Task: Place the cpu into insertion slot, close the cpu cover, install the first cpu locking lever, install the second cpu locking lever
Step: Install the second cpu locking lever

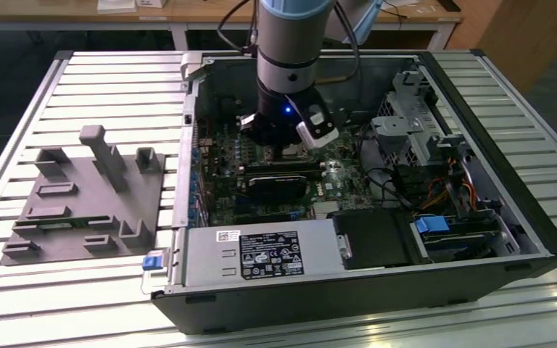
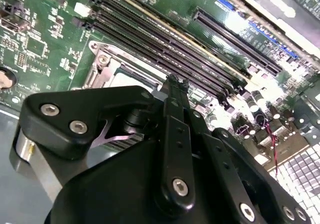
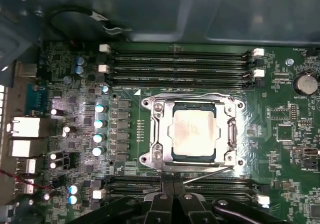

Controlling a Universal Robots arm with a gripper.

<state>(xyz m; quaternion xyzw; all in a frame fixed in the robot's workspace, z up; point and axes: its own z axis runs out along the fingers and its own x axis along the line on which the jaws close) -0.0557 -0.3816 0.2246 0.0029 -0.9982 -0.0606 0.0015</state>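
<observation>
Presently, from my remote station, I read the scene as follows. Exterior view: the gripper (image 1: 281,147) hangs inside the open computer case (image 1: 510,217), low over the motherboard (image 1: 215,196), with the grey fixture tray (image 1: 75,217) well apart on the slatted table (image 1: 56,290) toward the exterior view's left.

First wrist view: the cpu (image 3: 193,132) lies flat in the insertion slot (image 3: 231,134), its silvery top showing through the window of the cpu cover (image 3: 161,134), which appears folded down over it. A thin locking lever (image 3: 207,174) runs slantwise along the socket edge nearest the gripper (image 3: 172,191), its free end raised rather than hooked. The fingers (image 3: 165,194) look drawn close together, tips just beside that lever; I cannot tell whether they touch it, and I see nothing held between them.

Second wrist view: the gripper (image 2: 175,86) stands over the socket corner beside the long memory slots (image 2: 165,48).

Risks, as I judge them: the narrow tips could slip off the springy lever, letting it snap back; a push off-axis could miss the retaining hook; pressing too low could scrape the board or the neighbouring memory slots; and a cover not fully seated could bind the lever.
</observation>
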